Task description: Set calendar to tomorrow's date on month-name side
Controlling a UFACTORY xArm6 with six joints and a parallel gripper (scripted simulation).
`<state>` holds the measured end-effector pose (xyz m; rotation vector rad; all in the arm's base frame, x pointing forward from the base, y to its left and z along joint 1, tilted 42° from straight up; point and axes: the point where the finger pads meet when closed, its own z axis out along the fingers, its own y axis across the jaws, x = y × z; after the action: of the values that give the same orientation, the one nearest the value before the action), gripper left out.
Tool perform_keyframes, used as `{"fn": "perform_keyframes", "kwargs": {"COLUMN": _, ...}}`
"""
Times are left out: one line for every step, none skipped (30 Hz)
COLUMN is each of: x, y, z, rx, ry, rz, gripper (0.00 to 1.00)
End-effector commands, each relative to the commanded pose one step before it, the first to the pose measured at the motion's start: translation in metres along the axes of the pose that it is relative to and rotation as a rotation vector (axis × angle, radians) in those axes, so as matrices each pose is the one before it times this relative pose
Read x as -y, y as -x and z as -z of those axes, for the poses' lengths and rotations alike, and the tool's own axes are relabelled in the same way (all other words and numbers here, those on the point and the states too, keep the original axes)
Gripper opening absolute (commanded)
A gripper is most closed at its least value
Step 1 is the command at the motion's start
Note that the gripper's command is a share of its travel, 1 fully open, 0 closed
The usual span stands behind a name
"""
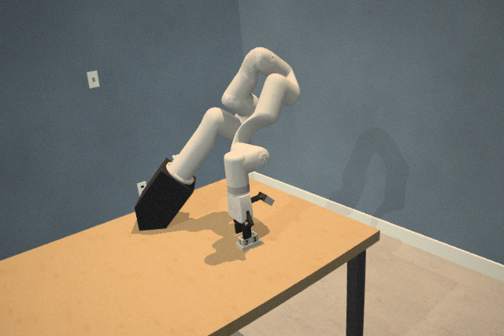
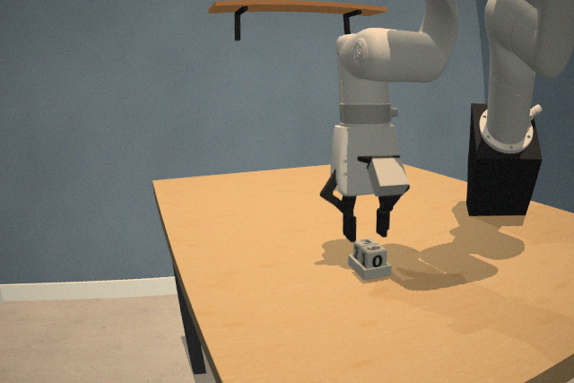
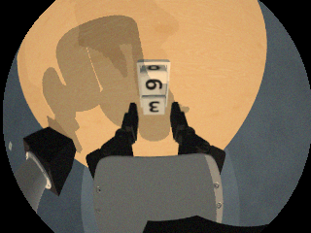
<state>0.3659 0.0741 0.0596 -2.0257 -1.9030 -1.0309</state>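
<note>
The grey tray (image 1: 249,247) (image 2: 378,273) (image 3: 154,61) lies flat on the table and bears two white cubes side by side. The cube with 2 on its long-side face (image 1: 246,242) (image 2: 357,251) (image 3: 154,107) has 3 on top. The other cube (image 1: 255,238) (image 2: 377,260) (image 3: 154,85) shows 1 on that side, 0 on its end face and a 6 or 9 on top. That side reads 21, digits upright. No month name is readable. My gripper (image 1: 242,234) (image 2: 366,236) (image 3: 154,110) is partly open and empty, pointing down, its fingertips just above the 2 cube, one to either side.
The black robot base (image 1: 164,197) (image 2: 502,186) stands on the table behind the tray. A table edge (image 1: 301,279) runs in front of the tray in the top view. A wall shelf (image 2: 296,5) hangs far behind and above. The arm's shadow falls around the tray.
</note>
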Motion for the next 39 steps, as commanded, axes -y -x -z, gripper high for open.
{"fn": "perform_keyframes", "kwargs": {"x": -0.00075, "y": 0.00004, "z": 0.00040, "rx": 0.00044, "ry": 0.00172, "rz": 0.00045, "gripper": 0.49}}
{"fn": "perform_keyframes", "kwargs": {"x": 0.00000, "y": 0.00000, "z": 0.00000, "rx": 0.00000, "ry": 0.00000, "rz": 0.00000, "gripper": 0.49}}
{"fn": "perform_keyframes", "kwargs": {"x": 0.00000, "y": 0.00000, "z": 0.00000, "rx": 0.00000, "ry": 0.00000, "rz": 0.00000, "gripper": 0.49}}
{"fn": "perform_keyframes", "kwargs": {"x": 0.00000, "y": 0.00000, "z": 0.00000, "rx": 0.00000, "ry": 0.00000, "rz": 0.00000, "gripper": 0.49}}
{"fn": "perform_keyframes", "kwargs": {"x": 0.00000, "y": 0.00000, "z": 0.00000, "rx": 0.00000, "ry": 0.00000, "rz": 0.00000, "gripper": 0.49}}
{"fn": "perform_keyframes", "kwargs": {"x": 0.00000, "y": 0.00000, "z": 0.00000, "rx": 0.00000, "ry": 0.00000, "rz": 0.00000, "gripper": 0.49}}
{"fn": "perform_keyframes", "kwargs": {"x": 0.00000, "y": 0.00000, "z": 0.00000, "rx": 0.00000, "ry": 0.00000, "rz": 0.00000, "gripper": 0.49}}
{"fn": "perform_keyframes", "kwargs": {"x": 0.00000, "y": 0.00000, "z": 0.00000, "rx": 0.00000, "ry": 0.00000, "rz": 0.00000, "gripper": 0.49}}
{"fn": "perform_keyframes", "kwargs": {"x": 0.00000, "y": 0.00000, "z": 0.00000, "rx": 0.00000, "ry": 0.00000, "rz": 0.00000, "gripper": 0.49}}
{"fn": "perform_keyframes", "kwargs": {"x": 0.00000, "y": 0.00000, "z": 0.00000, "rx": 0.00000, "ry": 0.00000, "rz": 0.00000, "gripper": 0.49}}
{"fn": "perform_keyframes", "kwargs": {"x": 0.00000, "y": 0.00000, "z": 0.00000, "rx": 0.00000, "ry": 0.00000, "rz": 0.00000, "gripper": 0.49}}
{"fn": "perform_keyframes", "kwargs": {"x": 0.00000, "y": 0.00000, "z": 0.00000, "rx": 0.00000, "ry": 0.00000, "rz": 0.00000, "gripper": 0.49}}
{"fn": "perform_keyframes", "kwargs": {"x": 0.00000, "y": 0.00000, "z": 0.00000, "rx": 0.00000, "ry": 0.00000, "rz": 0.00000, "gripper": 0.49}}
{"fn": "perform_keyframes", "kwargs": {"x": 0.00000, "y": 0.00000, "z": 0.00000, "rx": 0.00000, "ry": 0.00000, "rz": 0.00000, "gripper": 0.49}}
{"fn": "perform_keyframes", "kwargs": {"x": 0.00000, "y": 0.00000, "z": 0.00000, "rx": 0.00000, "ry": 0.00000, "rz": 0.00000, "gripper": 0.49}}
{"fn": "perform_keyframes", "kwargs": {"x": 0.00000, "y": 0.00000, "z": -0.00001, "rx": 0.00000, "ry": 0.00000, "rz": 0.00000, "gripper": 0.49}}
{"fn": "perform_keyframes", "kwargs": {"x": 0.00000, "y": 0.00000, "z": -0.00006, "rx": 0.00000, "ry": 0.00000, "rz": 0.00000, "gripper": 0.49}}
{"fn": "perform_keyframes", "kwargs": {"x": 0.00000, "y": 0.00000, "z": -0.00016, "rx": -0.00001, "ry": 0.00000, "rz": 0.00000, "gripper": 0.49}}
{"fn": "perform_keyframes", "kwargs": {"x": 0.00000, "y": 0.00000, "z": -0.00029, "rx": -0.00001, "ry": 0.00000, "rz": 0.00000, "gripper": 0.49}}
{"fn": "perform_keyframes", "kwargs": {"x": 0.00000, "y": 0.00000, "z": -0.00044, "rx": -0.00001, "ry": 0.00000, "rz": 0.00000, "gripper": 0.49}}
{"fn": "perform_keyframes", "kwargs": {"x": 0.00000, "y": 0.00000, "z": -0.00061, "rx": -0.00001, "ry": 0.00000, "rz": 0.00000, "gripper": 0.49}}
{"fn": "perform_keyframes", "kwargs": {"x": 0.00000, "y": 0.00000, "z": -0.00078, "rx": -0.00001, "ry": 0.00000, "rz": 0.00000, "gripper": 0.49}}
{"fn": "perform_keyframes", "kwargs": {"x": 0.00000, "y": 0.00000, "z": -0.00096, "rx": 0.00001, "ry": 0.00000, "rz": 0.00000, "gripper": 0.49}}
{"fn": "perform_keyframes", "kwargs": {"x": 0.00000, "y": 0.00000, "z": 0.00000, "rx": 0.00000, "ry": 0.00000, "rz": 0.00000, "gripper": 0.49}}
{"fn": "perform_keyframes", "kwargs": {"x": 0.00000, "y": 0.00000, "z": 0.00000, "rx": 0.00000, "ry": 0.00000, "rz": 0.00000, "gripper": 0.49}}
{"fn": "perform_keyframes", "kwargs": {"x": 0.00001, "y": 0.00001, "z": -0.00112, "rx": 0.00003, "ry": -0.00001, "rz": 0.00000, "gripper": 0.49}}
{"fn": "perform_keyframes", "kwargs": {"x": -0.00001, "y": 0.00000, "z": -0.00128, "rx": -0.00002, "ry": 0.00001, "rz": 0.00000, "gripper": 0.49}}
{"fn": "perform_keyframes", "kwargs": {"x": -0.00001, "y": 0.00000, "z": -0.00142, "rx": -0.00001, "ry": 0.00000, "rz": 0.00000, "gripper": 0.49}}
{"fn": "perform_keyframes", "kwargs": {"x": 0.00001, "y": 0.00000, "z": -0.00154, "rx": 0.00002, "ry": -0.00001, "rz": 0.00000, "gripper": 0.49}}
{"fn": "perform_keyframes", "kwargs": {"x": 0.00000, "y": 0.00000, "z": -0.00164, "rx": 0.00000, "ry": 0.00000, "rz": 0.00000, "gripper": 0.49}}
{"fn": "perform_keyframes", "kwargs": {"x": -0.00001, "y": 0.00000, "z": -0.00171, "rx": -0.00002, "ry": 0.00001, "rz": 0.00000, "gripper": 0.49}}
{"fn": "perform_keyframes", "kwargs": {"x": 0.00001, "y": 0.00001, "z": -0.00175, "rx": 0.00003, "ry": -0.00001, "rz": 0.00000, "gripper": 0.49}}
{"fn": "perform_keyframes", "kwargs": {"x": -0.00001, "y": 0.00000, "z": -0.00176, "rx": -0.00002, "ry": 0.00001, "rz": 0.00000, "gripper": 0.49}}
{"fn": "perform_keyframes", "kwargs": {"x": 0.00000, "y": 0.00000, "z": -0.00174, "rx": 0.00000, "ry": 0.00000, "rz": 0.00000, "gripper": 0.49}}
{"fn": "perform_keyframes", "kwargs": {"x": 0.00001, "y": 0.00001, "z": -0.00168, "rx": 0.00003, "ry": -0.00001, "rz": 0.00000, "gripper": 0.49}}
{"fn": "perform_keyframes", "kwargs": {"x": -0.00001, "y": -0.00001, "z": -0.00161, "rx": -0.00003, "ry": 0.00001, "rz": 0.00000, "gripper": 0.49}}
{"fn": "perform_keyframes", "kwargs": {"x": 0.00000, "y": 0.00000, "z": -0.00149, "rx": 0.00000, "ry": 0.00000, "rz": 0.00000, "gripper": 0.49}}
{"fn": "perform_keyframes", "kwargs": {"x": 0.00001, "y": 0.00001, "z": -0.00136, "rx": 0.00003, "ry": -0.00001, "rz": 0.00000, "gripper": 0.49}}
{"fn": "perform_keyframes", "kwargs": {"x": -0.00001, "y": 0.00000, "z": -0.00121, "rx": -0.00002, "ry": 0.00001, "rz": 0.00000, "gripper": 0.49}}
